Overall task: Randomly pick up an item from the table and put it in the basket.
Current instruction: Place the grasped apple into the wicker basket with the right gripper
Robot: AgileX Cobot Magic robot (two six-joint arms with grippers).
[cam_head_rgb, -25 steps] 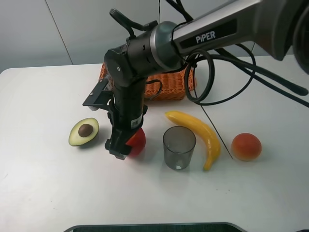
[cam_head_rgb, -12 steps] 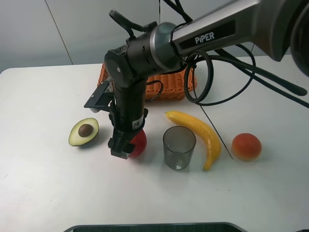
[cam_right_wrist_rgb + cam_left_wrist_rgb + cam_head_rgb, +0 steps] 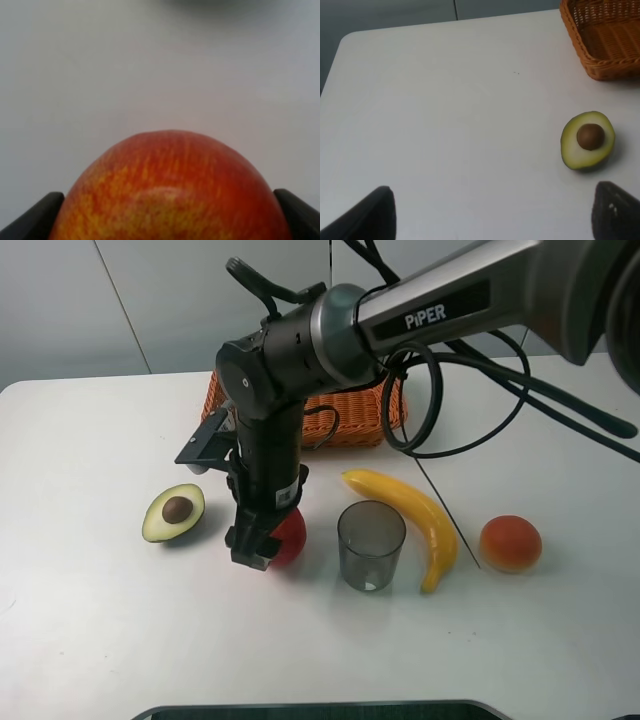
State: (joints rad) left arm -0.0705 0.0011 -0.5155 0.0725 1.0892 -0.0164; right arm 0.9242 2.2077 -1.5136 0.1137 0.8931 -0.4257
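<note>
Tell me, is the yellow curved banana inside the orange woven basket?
No, the yellow curved banana lies on the white table, in front of the orange woven basket.

A halved avocado (image 3: 173, 512) is lying left of the gripper (image 3: 262, 543); a grey cup (image 3: 371, 545), banana (image 3: 412, 521) and orange-pink fruit (image 3: 510, 543) are sitting to its right.

The arm (image 3: 300, 350) is black and silver, marked "PiPER", trailing looped black cables (image 3: 440, 400).
</note>
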